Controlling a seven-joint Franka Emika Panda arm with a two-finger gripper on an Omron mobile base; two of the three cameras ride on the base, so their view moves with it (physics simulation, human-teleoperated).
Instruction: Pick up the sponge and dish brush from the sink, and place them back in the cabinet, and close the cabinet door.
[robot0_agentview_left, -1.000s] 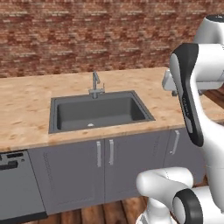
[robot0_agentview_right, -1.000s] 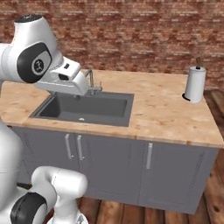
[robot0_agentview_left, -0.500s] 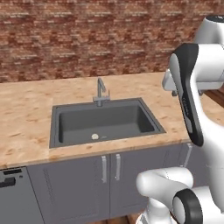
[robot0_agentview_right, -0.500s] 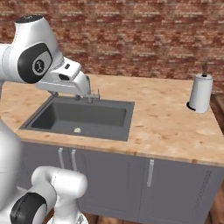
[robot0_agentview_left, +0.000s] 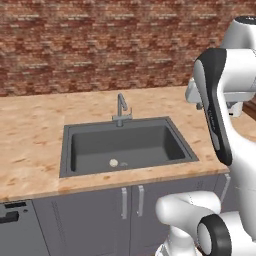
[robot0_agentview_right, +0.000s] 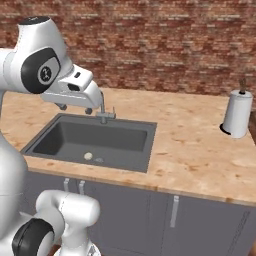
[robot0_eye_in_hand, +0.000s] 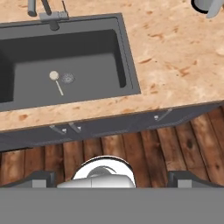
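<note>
The sink (robot0_agentview_left: 125, 145) sits in the centre of the left base view, a dark grey basin set in the light wood-grain counter (robot0_agentview_left: 30, 135), with its slim faucet (robot0_agentview_left: 121, 107) at the far rim. On the basin floor lies the dish brush (robot0_eye_in_hand: 56, 80), its round cream-white head (robot0_agentview_left: 113, 162) near the drain (robot0_eye_in_hand: 67, 78) (a thin pale handle trails from the head in the hand view). The sponge cannot be made out in the basin. In the hand view the gripper (robot0_eye_in_hand: 107, 177) is at the bottom of the frame, its two dark fingertips (robot0_eye_in_hand: 38, 178) standing wide apart with nothing between them, over the wooden floor (robot0_eye_in_hand: 144, 153) in front of the under-counter cabinets (robot0_eye_in_hand: 109, 124). A paper towel roll (robot0_agentview_right: 237, 114) stands at the right of the right base view.
</note>
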